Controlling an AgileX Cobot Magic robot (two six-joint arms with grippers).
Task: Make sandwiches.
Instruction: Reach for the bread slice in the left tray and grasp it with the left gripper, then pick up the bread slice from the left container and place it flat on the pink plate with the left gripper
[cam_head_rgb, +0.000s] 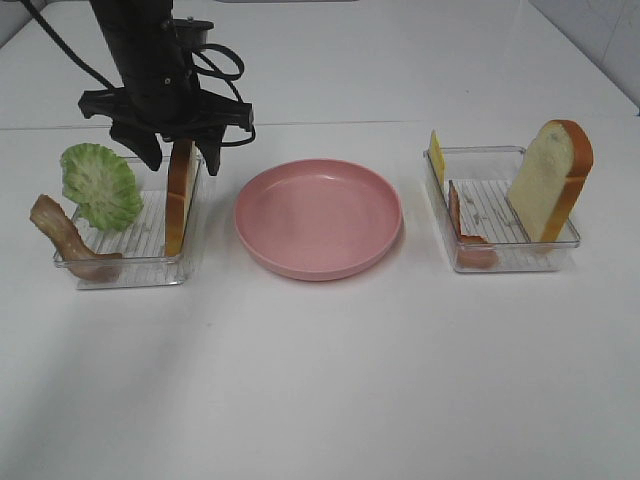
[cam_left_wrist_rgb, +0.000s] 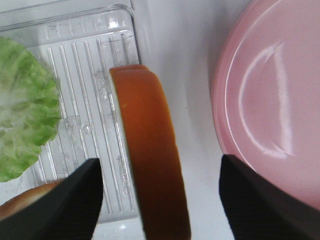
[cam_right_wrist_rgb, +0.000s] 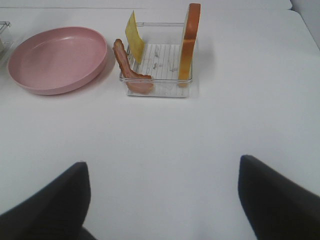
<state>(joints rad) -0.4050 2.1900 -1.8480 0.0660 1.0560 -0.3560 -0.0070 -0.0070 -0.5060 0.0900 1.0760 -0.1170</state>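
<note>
A bread slice (cam_head_rgb: 180, 195) stands on edge against the right wall of the left clear tray (cam_head_rgb: 130, 268). My left gripper (cam_head_rgb: 180, 145) hangs just above it, open. In the left wrist view the fingers (cam_left_wrist_rgb: 65, 205) straddle the slice's orange-brown crust (cam_left_wrist_rgb: 152, 150), with a gap on each side. Green lettuce (cam_head_rgb: 100, 185) and a bacon strip (cam_head_rgb: 65, 235) lean in the same tray. The right tray (cam_head_rgb: 500, 262) holds another bread slice (cam_head_rgb: 548, 180), yellow cheese (cam_head_rgb: 436, 155) and bacon (cam_head_rgb: 465, 228). My right gripper (cam_right_wrist_rgb: 162, 200) is open over bare table, well short of that tray (cam_right_wrist_rgb: 157, 92).
The pink plate (cam_head_rgb: 318, 215) sits between the two trays with nothing on it, close to the left tray's right wall. The left arm's black cables (cam_head_rgb: 215, 60) hang above the back of the left tray. White tabletop stretches in front of everything.
</note>
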